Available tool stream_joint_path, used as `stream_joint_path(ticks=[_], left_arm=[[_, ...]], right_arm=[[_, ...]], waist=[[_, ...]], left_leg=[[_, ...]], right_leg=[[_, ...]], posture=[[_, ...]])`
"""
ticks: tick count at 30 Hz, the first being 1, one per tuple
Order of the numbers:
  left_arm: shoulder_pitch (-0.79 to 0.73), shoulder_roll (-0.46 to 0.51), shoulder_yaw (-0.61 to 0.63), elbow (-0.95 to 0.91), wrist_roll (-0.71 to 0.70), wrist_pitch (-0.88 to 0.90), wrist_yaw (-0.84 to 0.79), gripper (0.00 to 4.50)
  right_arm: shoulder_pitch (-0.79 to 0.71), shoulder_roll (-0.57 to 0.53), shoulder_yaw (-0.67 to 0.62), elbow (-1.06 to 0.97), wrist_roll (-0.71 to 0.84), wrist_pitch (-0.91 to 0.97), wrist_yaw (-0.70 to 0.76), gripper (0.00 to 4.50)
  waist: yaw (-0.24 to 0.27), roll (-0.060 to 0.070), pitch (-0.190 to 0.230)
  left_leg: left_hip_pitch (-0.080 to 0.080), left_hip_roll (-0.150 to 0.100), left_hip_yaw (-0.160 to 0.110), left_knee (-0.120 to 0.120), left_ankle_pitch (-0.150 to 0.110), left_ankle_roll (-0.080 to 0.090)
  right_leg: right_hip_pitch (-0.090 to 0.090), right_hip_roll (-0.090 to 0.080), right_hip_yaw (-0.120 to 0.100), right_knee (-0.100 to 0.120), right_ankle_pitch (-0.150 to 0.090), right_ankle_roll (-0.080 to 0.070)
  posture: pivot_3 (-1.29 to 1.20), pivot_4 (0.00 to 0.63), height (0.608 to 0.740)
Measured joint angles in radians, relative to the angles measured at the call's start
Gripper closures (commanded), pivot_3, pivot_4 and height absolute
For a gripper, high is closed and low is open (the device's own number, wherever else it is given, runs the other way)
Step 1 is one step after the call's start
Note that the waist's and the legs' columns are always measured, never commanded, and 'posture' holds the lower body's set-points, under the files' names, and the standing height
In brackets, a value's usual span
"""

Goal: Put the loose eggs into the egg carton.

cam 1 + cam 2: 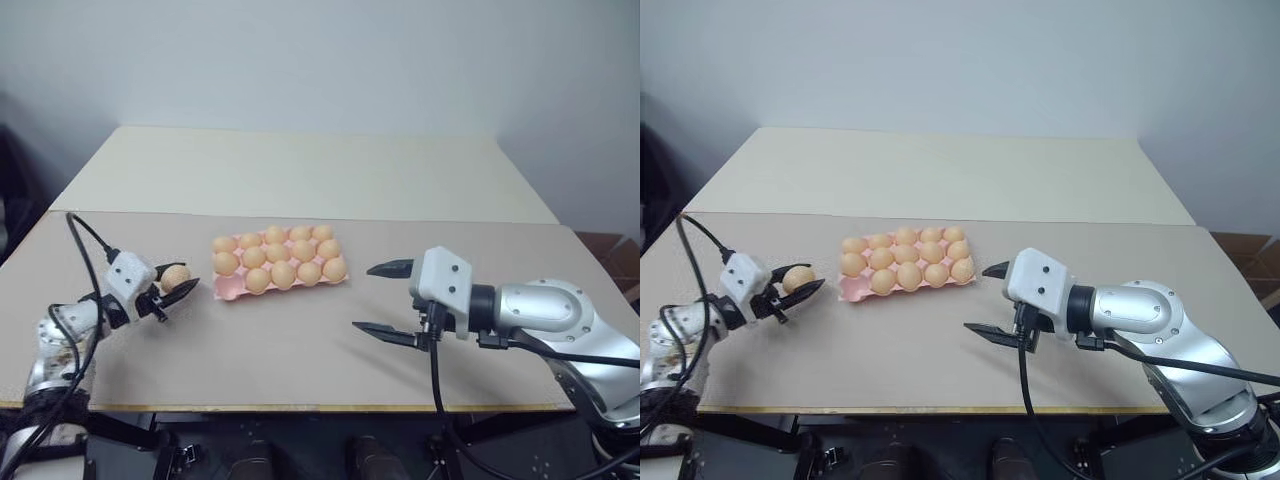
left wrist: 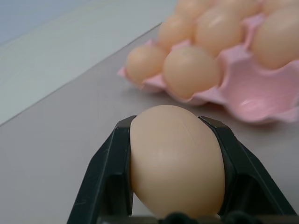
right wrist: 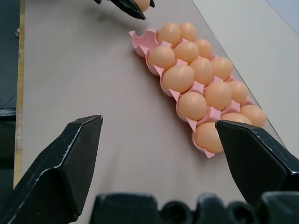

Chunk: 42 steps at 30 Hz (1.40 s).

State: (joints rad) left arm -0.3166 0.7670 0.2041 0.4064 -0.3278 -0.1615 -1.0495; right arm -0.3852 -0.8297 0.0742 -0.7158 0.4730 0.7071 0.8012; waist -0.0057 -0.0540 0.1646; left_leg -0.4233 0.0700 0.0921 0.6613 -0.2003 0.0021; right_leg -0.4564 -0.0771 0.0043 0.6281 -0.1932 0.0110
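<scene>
The pink egg carton [image 1: 231, 288] lies mid-table, filled with several eggs [image 1: 283, 274]; only its near-left corner cup [image 3: 141, 43] is bare. My left gripper [image 1: 172, 292] hovers just left of that corner, shut on one loose egg [image 1: 176, 277]. In the left wrist view the egg [image 2: 175, 161] is wedged between both black fingers [image 2: 106, 179], with the bare pink cup [image 2: 261, 95] beyond it. My right gripper [image 1: 381, 299] is to the right of the carton, open and holding nothing, its fingers [image 3: 70, 158] spread wide.
The carton rests on a grey-brown board [image 1: 300, 350] that overlaps a cream table [image 1: 300, 170] behind it. The board's front edge [image 1: 320, 407] runs well in front of both grippers. A black cable [image 1: 85, 240] loops over the left arm.
</scene>
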Motion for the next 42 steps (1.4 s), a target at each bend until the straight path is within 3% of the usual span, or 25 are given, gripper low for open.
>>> stream_joint_path(ticks=[5,14,22,23,28,33,42], left_arm=[[-0.016,-0.013,-0.022,-0.138,-0.077,0.084,-0.094,2.74],[-0.146,-0.082,-0.109,-0.014,-0.01,0.084,-0.112,2.74],[-0.156,-0.087,-0.104,0.047,-0.015,0.066,-0.169,0.15],[-0.159,-0.087,-0.104,0.05,-0.015,0.064,-0.175,0.02],[-0.16,-0.084,-0.083,0.041,-0.028,0.054,-0.181,0.02],[-0.078,-0.014,0.0,-0.105,-0.103,0.104,-0.198,0.02],[0.234,0.153,0.259,-0.468,-0.264,0.286,-0.209,0.02]], right_arm=[[-0.001,0.018,0.009,0.0,-0.01,0.0,-0.015,0.0],[0.02,0.036,0.018,-0.015,-0.027,0.0,-0.053,0.0],[0.031,0.036,0.016,-0.026,-0.027,0.001,-0.082,0.0],[0.031,0.036,0.016,-0.026,-0.027,0.001,-0.084,0.0],[0.031,0.036,0.016,-0.027,-0.027,0.001,-0.084,0.0],[0.036,0.029,0.009,-0.029,-0.026,0.001,-0.082,0.0],[0.051,-0.058,-0.079,-0.027,0.042,-0.016,0.05,0.0]], waist=[[0.006,0.0,0.0],[0.002,0.0,0.0],[-0.001,0.0,0.0],[-0.001,0.0,0.0],[-0.003,0.0,0.0],[-0.012,0.0,0.0],[-0.005,0.0,0.0]], left_leg=[[0.0,0.0,0.0,0.0,0.0,0.0],[0.0,0.0,0.0,0.0,0.0,0.0],[0.0,0.0,0.0,0.0,0.0,0.0],[0.0,0.0,0.0,0.0,0.0,0.0],[0.0,0.0,0.0,0.0,0.0,0.0],[0.0,0.0,0.0,0.0,0.0,0.0],[0.001,0.0,0.0,0.0,0.0,0.0]], right_leg=[[0.0,0.0,0.001,0.0,-0.002,0.003],[0.0,0.002,0.002,0.0,0.001,0.008],[0.0,0.002,0.002,0.0,0.001,0.008],[0.0,0.002,0.002,0.0,0.001,0.008],[0.0,0.002,0.002,0.0,0.001,0.008],[0.0,0.002,0.002,0.0,0.001,0.008],[0.0,0.0,0.002,-0.001,-0.004,0.004]], posture=[[0.0,0.15,0.74],[0.0,0.15,0.74],[0.0,0.15,0.74],[0.0,0.15,0.74],[0.0,0.15,0.74],[0.0,0.15,0.74],[0.0,0.15,0.74]])
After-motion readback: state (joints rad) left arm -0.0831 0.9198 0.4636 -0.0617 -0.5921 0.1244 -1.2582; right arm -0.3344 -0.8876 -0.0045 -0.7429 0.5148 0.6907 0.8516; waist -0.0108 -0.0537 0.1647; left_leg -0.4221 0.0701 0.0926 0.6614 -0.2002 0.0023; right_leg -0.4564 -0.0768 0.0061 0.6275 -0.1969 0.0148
